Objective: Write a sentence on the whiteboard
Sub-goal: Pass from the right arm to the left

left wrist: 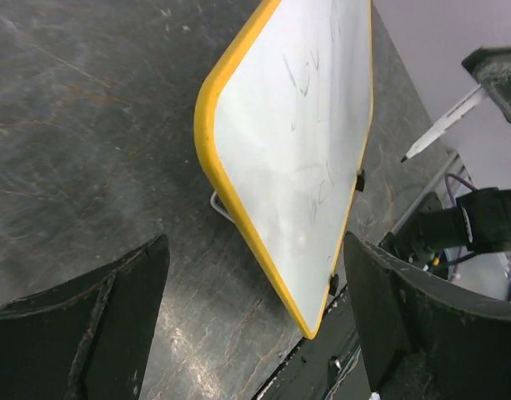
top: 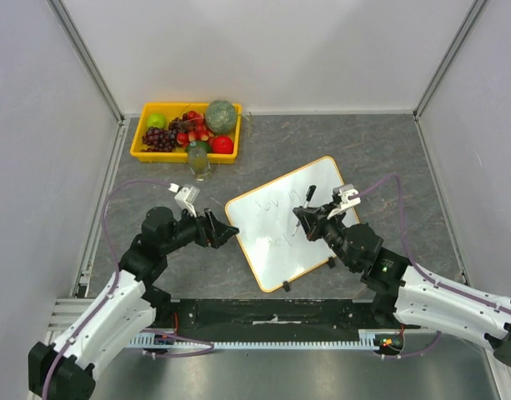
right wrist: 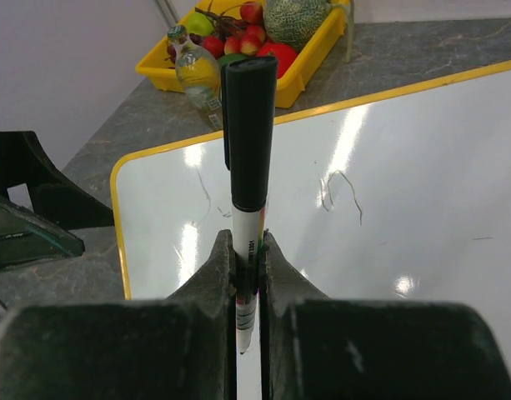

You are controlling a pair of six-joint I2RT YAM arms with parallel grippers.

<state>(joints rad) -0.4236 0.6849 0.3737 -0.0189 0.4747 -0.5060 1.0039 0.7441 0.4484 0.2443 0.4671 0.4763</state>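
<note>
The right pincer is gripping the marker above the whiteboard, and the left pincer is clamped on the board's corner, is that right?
Not quite: the left pincer is open and clear of the corner of the whiteboard, as the left wrist view shows. The right pincer does grip the marker above the board.

Even white light falls from overhead on the table (top: 388, 150), leaving only soft, faint shadows beside my arms. Seen from my right hand (right wrist: 247, 242), bright patches of glare streak the whiteboard (right wrist: 422, 200) and thin out its pale writing (right wrist: 338, 187). The marker (right wrist: 251, 125) stands sharp, but the near fingers (right wrist: 138, 350) are murky. At my left hand (left wrist: 255, 242), the fingers (left wrist: 88, 333) sit dark and soft-edged, while the table's veining reads crisp.
</note>
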